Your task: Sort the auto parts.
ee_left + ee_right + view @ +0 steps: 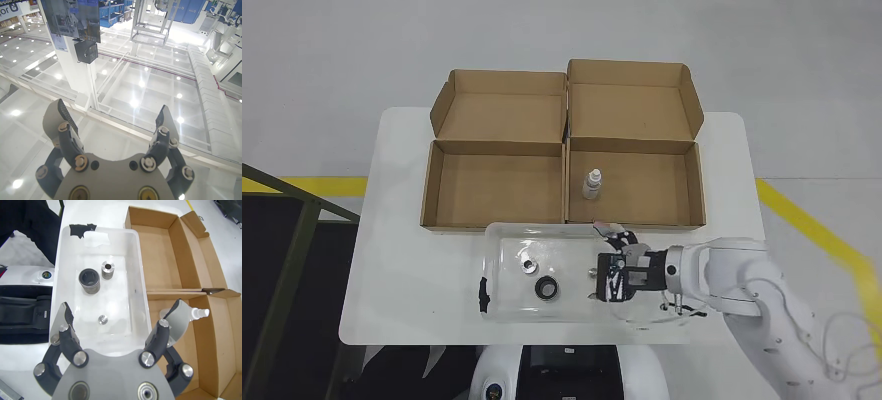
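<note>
Our right tool [122, 305] hangs over the right end of the clear bin [57, 279], its fingers spread wide with nothing between them. In its wrist view one finger stands over the bin's rim on the robot's side, and the other reaches past the far rim, over the edge of the right cardboard box [652, 190].

Three metal parts sit on the bin's floor. The small disc [103, 319] lies nearest the tool, alone. Farther toward the bin's left end stand the large cylinder [89, 281] with a dark bore and the smaller cylinder [108, 270], both upright, just beside each other with a thin gap between them. A patch of black tape [81, 230] clings to the bin's far left rim.

Beyond the bin, two open cardboard boxes sit side by side on the white bench [392, 250], flaps folded back. The bin's far wall and the boxes' near walls stand between the parts and the box floors. We see a white spray bottle [592, 183] in the right box, partly hidden behind the tool's finger in the wrist view; the left cardboard box [497, 190] shows a bare floor.

Our left tool [112, 105] points up at the ceiling, fingers wide apart and empty.
</note>
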